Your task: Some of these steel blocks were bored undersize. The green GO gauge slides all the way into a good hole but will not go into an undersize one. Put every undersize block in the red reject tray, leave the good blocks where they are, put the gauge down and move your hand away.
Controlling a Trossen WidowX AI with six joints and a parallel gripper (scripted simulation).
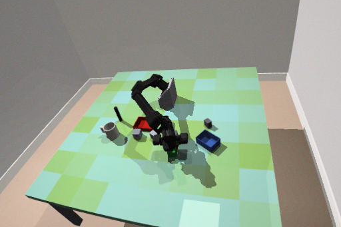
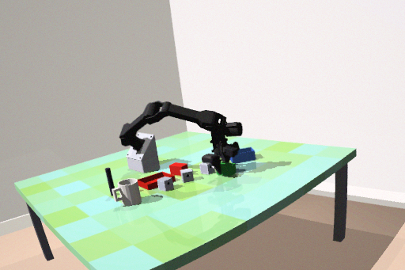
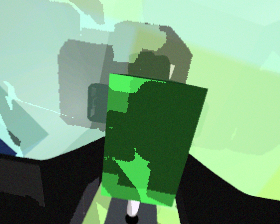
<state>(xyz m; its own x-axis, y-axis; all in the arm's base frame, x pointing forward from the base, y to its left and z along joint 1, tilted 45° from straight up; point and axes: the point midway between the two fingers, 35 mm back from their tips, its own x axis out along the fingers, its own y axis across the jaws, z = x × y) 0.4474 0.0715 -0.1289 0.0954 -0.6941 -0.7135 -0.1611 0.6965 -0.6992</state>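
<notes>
- My pincer (image 1: 172,149) (image 2: 226,168) (image 3: 143,141) grips the green gauge (image 1: 172,152) (image 2: 228,169) (image 3: 153,135) low over the checkered surface (image 1: 143,184) (image 2: 130,235) (image 3: 251,60).
- Three steel blocks, one at (image 2: 165,184), sit near the red tray (image 1: 142,124) (image 2: 147,182).
- A mug (image 1: 110,131) (image 2: 130,192) stands nearby.

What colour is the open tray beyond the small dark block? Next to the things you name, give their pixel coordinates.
Blue (image 1: 204,144) (image 2: 244,156), clearest from the top.

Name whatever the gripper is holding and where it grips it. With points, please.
The green GO gauge (image 1: 172,152) (image 2: 228,169) (image 3: 151,135); the exact part gripped can't be told.
</notes>
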